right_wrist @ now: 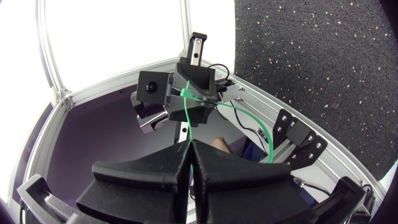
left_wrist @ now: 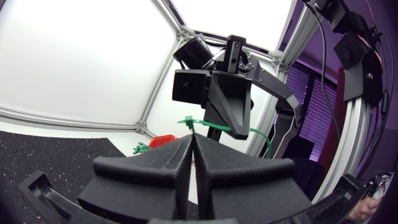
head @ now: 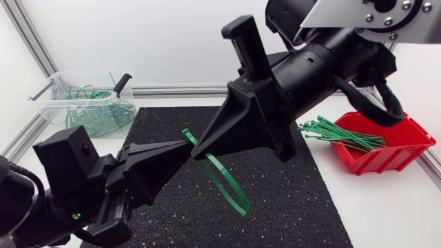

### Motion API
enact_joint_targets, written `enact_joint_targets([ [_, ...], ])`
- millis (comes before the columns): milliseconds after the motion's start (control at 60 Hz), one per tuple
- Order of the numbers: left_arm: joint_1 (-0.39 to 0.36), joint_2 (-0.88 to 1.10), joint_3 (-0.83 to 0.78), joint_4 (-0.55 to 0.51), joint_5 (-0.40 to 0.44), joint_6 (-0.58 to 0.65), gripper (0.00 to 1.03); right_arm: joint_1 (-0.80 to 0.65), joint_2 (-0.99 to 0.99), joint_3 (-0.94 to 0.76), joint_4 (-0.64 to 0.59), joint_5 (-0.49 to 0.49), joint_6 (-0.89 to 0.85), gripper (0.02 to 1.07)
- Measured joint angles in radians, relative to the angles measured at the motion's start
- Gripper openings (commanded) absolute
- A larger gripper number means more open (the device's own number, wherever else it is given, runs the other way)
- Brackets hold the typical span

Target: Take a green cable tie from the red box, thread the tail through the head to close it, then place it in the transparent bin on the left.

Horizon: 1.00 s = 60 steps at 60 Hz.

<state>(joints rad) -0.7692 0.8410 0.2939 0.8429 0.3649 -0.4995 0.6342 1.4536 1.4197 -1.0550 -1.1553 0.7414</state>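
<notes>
Above the black speckled mat, left claw and right claw are sitting tip to tip, both clamping the green plastic cable tie. Its loop is trailing toward five o'clock, and the transparent plastic bin is lying at ten o'clock, nearer the left claw.

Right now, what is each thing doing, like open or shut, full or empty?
left gripper: shut on the cable tie.
right gripper: shut on the same tie.
cable tie: bent into a loop, held above the black mat.
red box: open, green ties in it.
transparent bin: open, looped ties inside.
</notes>
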Motion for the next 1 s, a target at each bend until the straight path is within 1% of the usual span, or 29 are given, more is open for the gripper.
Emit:
enact_joint_targets([
  [217,-0.001,-0.003,0.0,0.0,0.0,0.003,0.03,-0.004,0.04,0.06,0.002,0.0,0.032,0.08],
  [467,-0.005,-0.008,-0.004,-0.03,-0.008,0.003,0.03,-0.014,0.103,0.065,0.022,-0.003,0.053,0.08],
  [500,-0.005,-0.009,-0.004,-0.03,-0.009,0.003,0.03,-0.014,0.103,0.065,0.028,-0.002,0.061,0.11],
  [550,-0.005,-0.01,-0.004,-0.03,-0.012,0.003,0.03,-0.014,0.102,0.065,0.035,-0.002,0.064,0.21],
  [583,-0.005,-0.01,-0.004,-0.031,-0.012,0.004,0.03,-0.013,0.102,0.065,0.035,-0.002,0.065,0.28],
  [633,-0.005,-0.011,-0.003,-0.032,-0.007,0.011,0.03,-0.013,0.1,0.065,0.042,0.008,0.067,0.43],
  [700,0.002,-0.021,-0.003,-0.051,0.003,0.03,0.03,-0.014,0.089,0.065,0.044,0.016,0.067,0.55],
  [733,0.008,-0.026,-0.003,-0.061,0.022,0.039,0.03,-0.014,0.08,0.065,0.046,0.02,0.067,0.6],
  [850,0.044,-0.046,-0.002,-0.102,0.089,0.083,0.03,-0.031,0.034,0.065,0.053,0.031,0.067,0.64],
  [1000,0.138,-0.051,0.026,-0.216,0.241,0.143,0.03,-0.088,-0.005,0.065,0.058,0.049,0.041,0.64],
])
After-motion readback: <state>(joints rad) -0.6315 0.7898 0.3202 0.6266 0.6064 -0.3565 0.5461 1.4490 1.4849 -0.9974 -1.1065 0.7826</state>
